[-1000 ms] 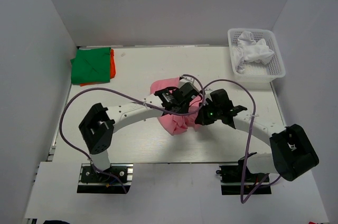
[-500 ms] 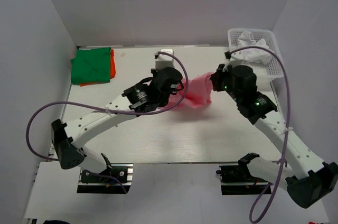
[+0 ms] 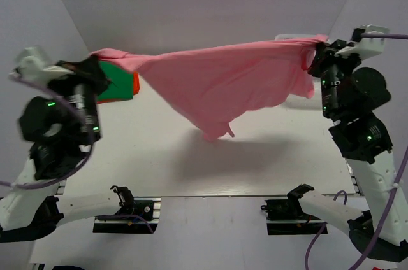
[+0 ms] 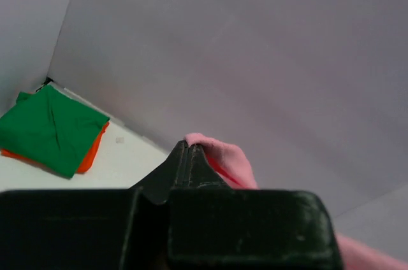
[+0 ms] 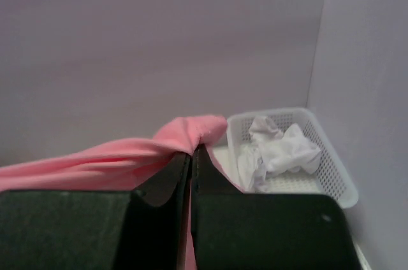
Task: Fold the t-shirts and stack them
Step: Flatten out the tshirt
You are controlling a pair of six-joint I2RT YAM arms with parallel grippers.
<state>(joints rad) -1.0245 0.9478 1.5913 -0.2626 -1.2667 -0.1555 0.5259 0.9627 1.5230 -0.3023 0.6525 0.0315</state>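
Pink t-shirt (image 3: 217, 85) hangs stretched in the air, clear of the counter (image 3: 255, 162). It is held up by 2 opposite ends — 1 at the far left, 1 at the far right — so its upper edge runs almost level across the top view. The loose middle sags to a point and casts a soft shadow on the white surface below. Left jaws are pressed together on a small fold of the pink cloth, and the left wrist view shows that bunch poking out just past their tips. Right jaws are likewise clamped on the shirt's other end. In the right wrist view a rounded pink tuck sits at their tips and the fabric trails off to the left. At the far left corner of the counter a folded green t-shirt (image 4: 48, 127) lies on top of an orange t-shirt (image 4: 94, 149), whose edge shows along 1 side. At the far right a white t-shirt (image 5: 280, 149) lies crumpled inside a white mesh basket (image 5: 335, 177) — from above, the pink cloth hides most of that basket.
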